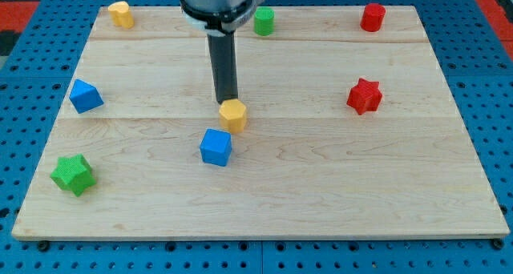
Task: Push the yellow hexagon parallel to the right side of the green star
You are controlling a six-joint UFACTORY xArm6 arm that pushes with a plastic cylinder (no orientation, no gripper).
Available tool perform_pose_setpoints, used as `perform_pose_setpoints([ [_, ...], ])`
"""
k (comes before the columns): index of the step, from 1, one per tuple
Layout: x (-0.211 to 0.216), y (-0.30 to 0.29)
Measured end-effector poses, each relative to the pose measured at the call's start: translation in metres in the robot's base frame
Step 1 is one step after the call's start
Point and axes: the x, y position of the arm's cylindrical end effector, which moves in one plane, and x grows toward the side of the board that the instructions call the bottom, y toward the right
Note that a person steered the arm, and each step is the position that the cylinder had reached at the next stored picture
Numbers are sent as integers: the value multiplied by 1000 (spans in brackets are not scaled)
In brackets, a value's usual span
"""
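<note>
The yellow hexagon (233, 114) lies near the board's middle. My tip (227, 100) stands at the hexagon's upper edge, touching or almost touching it from the view's top. The green star (74, 175) lies far off at the view's lower left, near the board's left edge. A blue cube (216, 147) lies just below and left of the yellow hexagon, close to it.
A second blue block (85, 95) lies at the left. A yellow block (121, 14) is at the top left, a green cylinder (264, 21) at the top middle, a red block (372, 17) at the top right, a red star (364, 96) at the right.
</note>
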Motion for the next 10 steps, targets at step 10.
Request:
perform_pose_setpoints([
  [10, 99, 106],
])
